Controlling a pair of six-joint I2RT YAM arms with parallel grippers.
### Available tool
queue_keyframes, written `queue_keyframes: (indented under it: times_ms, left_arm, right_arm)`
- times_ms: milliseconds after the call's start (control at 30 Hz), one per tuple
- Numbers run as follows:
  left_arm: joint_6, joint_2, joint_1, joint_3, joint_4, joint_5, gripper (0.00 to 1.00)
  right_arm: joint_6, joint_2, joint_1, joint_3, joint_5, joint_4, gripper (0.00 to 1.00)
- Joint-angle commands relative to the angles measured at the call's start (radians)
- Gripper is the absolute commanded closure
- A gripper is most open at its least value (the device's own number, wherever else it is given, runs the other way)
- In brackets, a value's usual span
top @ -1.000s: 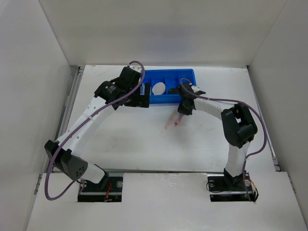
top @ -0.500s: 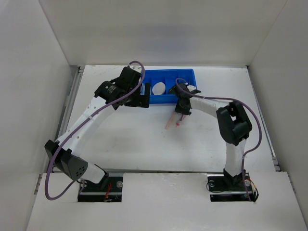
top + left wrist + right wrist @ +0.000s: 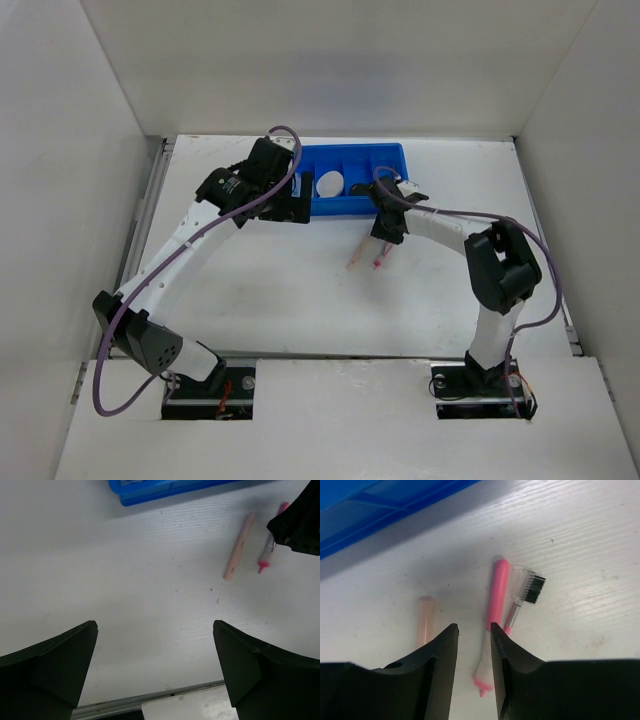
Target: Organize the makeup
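Three pieces of the makeup lie on the white table in front of the blue tray: a peach pencil, a pink pencil and a small brush. In the right wrist view the pink pencil lies flat with the small black-bristled brush beside it and the peach pencil to its left. My right gripper hovers just over them, jaws a narrow gap apart and holding nothing. The pink pencil's lower end shows through that gap. A round white puff sits in the tray. My left gripper is wide open and empty.
The blue tray stands at the back of the table, between both wrists. White walls enclose the table on three sides. A metal rail and a white panel run along the table's edge below my left gripper.
My right jaws have spread apart a little. The right wrist swung left, then back right, and the pink pencil now lies slightly farther right. The left arm has not moved.
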Motion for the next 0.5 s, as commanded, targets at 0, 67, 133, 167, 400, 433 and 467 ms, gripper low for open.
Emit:
queue_keyframes:
  times_ms: [0, 67, 133, 167, 400, 433, 467]
  left_arm:
    - [0.012, 0.004, 0.004, 0.038, -0.004, 0.002, 0.00]
    - [0.012, 0.004, 0.004, 0.038, -0.004, 0.002, 0.00]
    - [0.012, 0.004, 0.004, 0.038, -0.004, 0.002, 0.00]
    - [0.012, 0.004, 0.004, 0.038, -0.004, 0.002, 0.00]
    - [0.012, 0.004, 0.004, 0.038, -0.013, 0.002, 0.00]
    - [0.012, 0.004, 0.004, 0.038, -0.013, 0.002, 0.00]
    - [0.012, 0.004, 0.004, 0.038, -0.013, 0.002, 0.00]
  right_arm:
    - [0.032, -0.084, 0.008, -0.025, 0.043, 0.034, 0.62]
    - [0.032, -0.084, 0.008, -0.025, 0.054, 0.034, 0.62]
    - [0.041, -0.084, 0.008, -0.025, 0.063, 0.034, 0.62]
    - [0.041, -0.084, 0.008, -0.025, 0.063, 0.034, 0.62]
    - [0.041, -0.043, 0.008, -0.034, 0.063, 0.034, 0.62]
    - [0.041, -0.043, 0.008, -0.034, 0.063, 0.034, 0.61]
    - [0.041, -0.043, 0.008, -0.043, 0.063, 0.034, 0.61]
